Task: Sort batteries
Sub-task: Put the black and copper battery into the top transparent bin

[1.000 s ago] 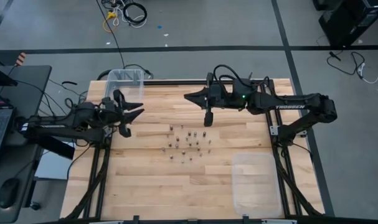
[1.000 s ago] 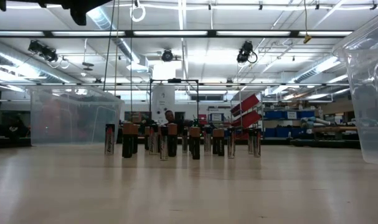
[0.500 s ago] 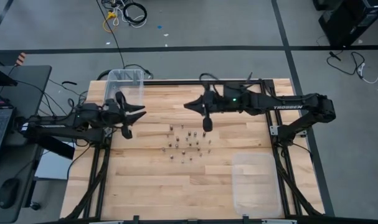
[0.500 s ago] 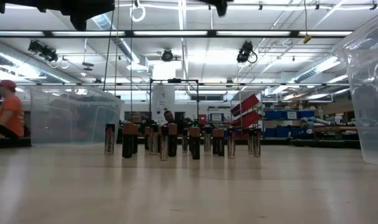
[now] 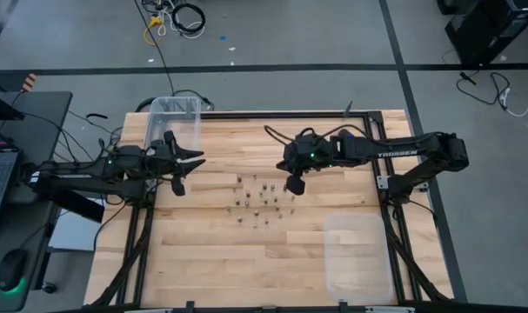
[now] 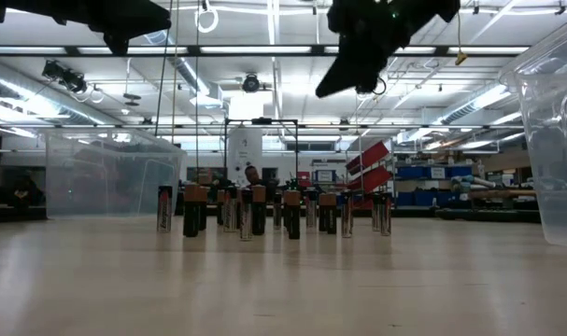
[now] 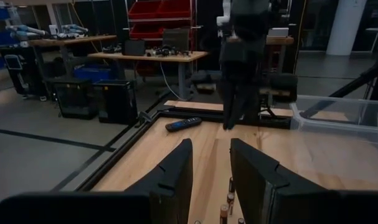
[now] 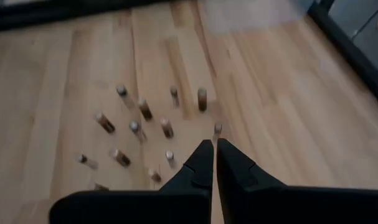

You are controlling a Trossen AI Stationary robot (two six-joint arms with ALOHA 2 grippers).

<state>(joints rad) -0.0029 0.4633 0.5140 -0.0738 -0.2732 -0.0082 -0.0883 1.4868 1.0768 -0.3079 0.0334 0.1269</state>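
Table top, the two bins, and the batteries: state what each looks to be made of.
Table top: pale wood, butcher-block style, going by the joined strips and grain; smooth, slightly glossy. Bins, one at the far left corner and one at the near right: clear plastic, see-through walls. Batteries: probably metal cans under dark or silvery wraps, some with copper-coloured tops; the wrap material cannot be told.

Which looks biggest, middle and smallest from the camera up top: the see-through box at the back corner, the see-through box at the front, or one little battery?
1. Front clear box, the largest.
2. Back clear box, clearly smaller in this view.
3. One battery, by far the smallest, a speck among the cluster.
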